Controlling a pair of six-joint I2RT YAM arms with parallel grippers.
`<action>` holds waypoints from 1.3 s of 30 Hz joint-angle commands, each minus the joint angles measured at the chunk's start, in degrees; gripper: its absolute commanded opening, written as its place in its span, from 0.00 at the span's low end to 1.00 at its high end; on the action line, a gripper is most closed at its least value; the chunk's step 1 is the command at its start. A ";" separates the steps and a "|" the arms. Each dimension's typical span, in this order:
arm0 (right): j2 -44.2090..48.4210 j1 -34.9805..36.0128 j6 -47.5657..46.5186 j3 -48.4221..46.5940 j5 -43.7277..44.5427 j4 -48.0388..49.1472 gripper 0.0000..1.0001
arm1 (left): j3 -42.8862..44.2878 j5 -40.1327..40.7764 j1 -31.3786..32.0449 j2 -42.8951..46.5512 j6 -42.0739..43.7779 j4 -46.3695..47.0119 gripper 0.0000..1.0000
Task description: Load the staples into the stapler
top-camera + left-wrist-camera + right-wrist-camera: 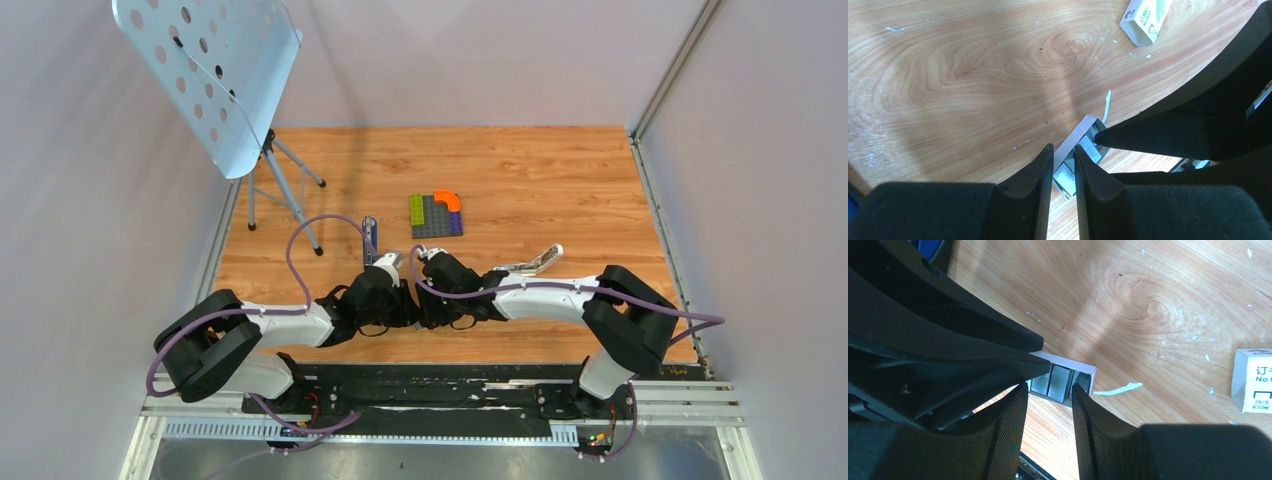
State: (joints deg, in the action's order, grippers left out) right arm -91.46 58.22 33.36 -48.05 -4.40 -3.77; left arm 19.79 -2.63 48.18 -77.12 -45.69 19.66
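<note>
Left pincer (387, 266) and right pincer (422, 260) are seen tip to tip over the tabletop (560, 180), near the stapler (370, 238). By the left wrist, the left is shown pinching a tray (1074, 142) of staples (1089, 150), the box (1145, 17) well apart. By the right wrist, the right is shown straddling the staples; its grip cannot be told.

I am stretching my white-and-black left arm (285, 323) and my matching right arm (545, 297) inward from their bases, both lying low and nearly level, so that my black wrists are meeting in the middle. My left pincer (1063, 150) is pointing down with only a thin slit between its black fingers. My right pincer (1049, 387) is standing with a wider gap. The right fingers (1153, 135) are crossing just beside my left tips, and the left fingers (998, 347) are crossing beside my right ones.
</note>
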 commanded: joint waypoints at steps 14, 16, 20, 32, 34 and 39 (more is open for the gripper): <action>-0.46 -0.47 1.18 -0.07 -0.92 2.70 0.39 | -2.29 0.96 -0.20 -1.99 0.90 -3.75 0.23; 0.26 -0.48 1.12 0.05 -0.82 2.94 0.39 | -2.21 0.96 -0.20 -2.06 0.95 -3.75 0.23; 2.21 -0.47 1.19 0.70 -0.59 3.29 0.38 | -2.08 1.09 -0.20 -2.11 1.11 -4.00 0.23; 8.83 -0.47 1.56 3.84 2.20 5.65 0.36 | -1.57 1.05 -0.20 -1.81 1.31 -4.79 0.23; 8.11 -0.47 1.55 2.90 2.95 4.10 0.36 | -1.38 1.01 -0.20 -1.74 1.31 -4.94 0.23; 5.46 -0.09 1.02 0.60 3.66 -0.66 0.33 | -0.92 0.92 -0.20 -1.53 1.31 -5.39 0.23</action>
State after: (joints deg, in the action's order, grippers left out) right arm -83.99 58.13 34.57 -45.36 -2.81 0.12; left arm 19.51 -2.61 48.12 -77.43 -45.71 20.69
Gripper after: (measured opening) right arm 0.345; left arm 0.235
